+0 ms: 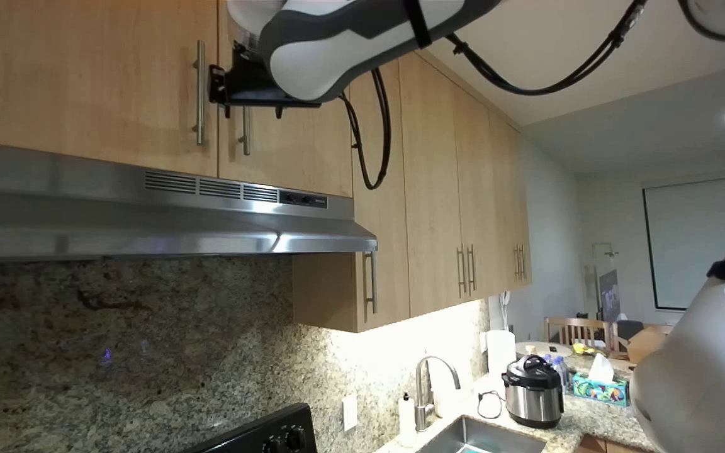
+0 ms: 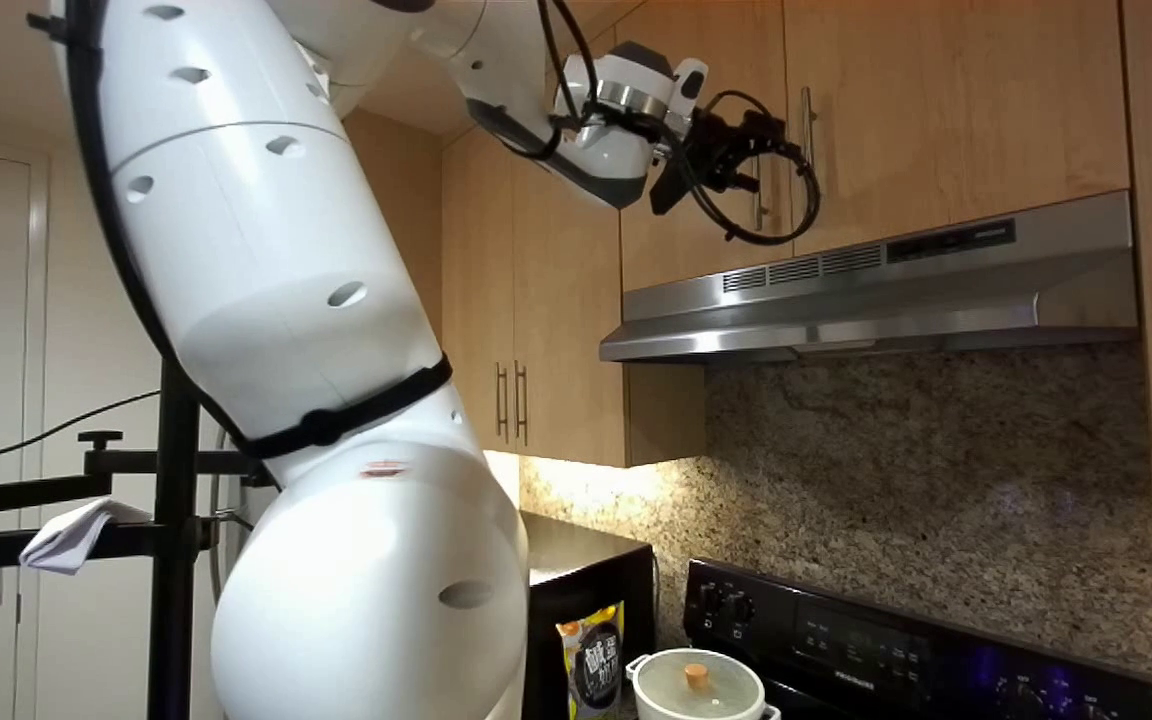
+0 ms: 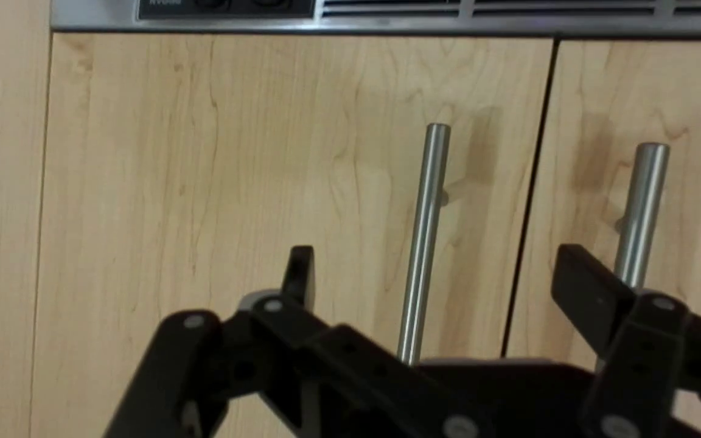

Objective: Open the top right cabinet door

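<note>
The top right cabinet door (image 1: pixel 299 148) is shut, flat light maple, above the range hood. It also shows in an exterior view (image 2: pixel 966 110) and, upside down, in the wrist view (image 3: pixel 204 182). Its slim steel bar handle shows in both exterior views (image 1: pixel 246 135) (image 2: pixel 806 125) and in the wrist view (image 3: pixel 421 255). My gripper (image 3: pixel 442 280) is open in front of the doors, with this handle between its fingers in the wrist view. No contact shows; the depth gap is unclear. The handle's far end is hidden behind the gripper. The gripper also shows in both exterior views (image 1: pixel 219 87) (image 2: pixel 766 150).
The matching left door (image 1: pixel 85 75) is shut; its handle (image 1: pixel 200 94) is close to one finger, partly behind it in the wrist view (image 3: pixel 642 213). The steel range hood (image 1: pixel 167 236) juts out below. Taller maple doors (image 1: pixel 428 189) adjoin. Loose cables (image 2: pixel 806 210) loop round the wrist.
</note>
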Tool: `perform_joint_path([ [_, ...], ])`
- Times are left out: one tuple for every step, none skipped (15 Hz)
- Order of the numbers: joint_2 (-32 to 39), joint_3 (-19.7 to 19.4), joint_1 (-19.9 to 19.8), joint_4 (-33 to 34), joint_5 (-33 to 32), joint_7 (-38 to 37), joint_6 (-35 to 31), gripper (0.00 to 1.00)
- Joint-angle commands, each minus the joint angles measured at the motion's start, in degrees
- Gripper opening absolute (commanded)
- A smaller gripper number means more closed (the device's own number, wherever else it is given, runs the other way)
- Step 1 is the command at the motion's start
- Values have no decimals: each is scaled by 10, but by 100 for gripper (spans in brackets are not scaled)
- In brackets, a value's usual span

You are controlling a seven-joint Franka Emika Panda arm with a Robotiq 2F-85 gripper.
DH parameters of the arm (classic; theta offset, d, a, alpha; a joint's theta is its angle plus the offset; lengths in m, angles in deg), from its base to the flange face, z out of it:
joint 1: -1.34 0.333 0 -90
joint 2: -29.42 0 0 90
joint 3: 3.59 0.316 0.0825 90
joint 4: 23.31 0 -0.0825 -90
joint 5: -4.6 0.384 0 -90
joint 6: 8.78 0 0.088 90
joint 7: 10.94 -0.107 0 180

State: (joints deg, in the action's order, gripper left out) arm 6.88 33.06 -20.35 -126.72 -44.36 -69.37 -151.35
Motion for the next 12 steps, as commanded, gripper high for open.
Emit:
perform_joint_path([
  [70, -4, 29, 65, -93, -61, 35, 100],
  [86, -11, 46, 78, -112, -69, 50, 100],
  [102, -19, 64, 90, -128, -72, 67, 100],
  [119, -29, 87, 102, -140, -73, 85, 100],
  [133, -41, 110, 115, -152, -73, 101, 100],
  [147, -53, 134, 127, -162, -73, 117, 100],
  [161, -67, 157, 140, -172, -73, 132, 100],
  [173, -80, 179, 154, -187, -77, 149, 100],
  [186, -96, 203, 169, -196, -77, 165, 100],
  [199, -111, 222, 186, -206, -77, 183, 100],
  [210, -124, 239, 200, -214, -77, 197, 100],
  [220, -137, 254, 215, -223, -76, 210, 100],
])
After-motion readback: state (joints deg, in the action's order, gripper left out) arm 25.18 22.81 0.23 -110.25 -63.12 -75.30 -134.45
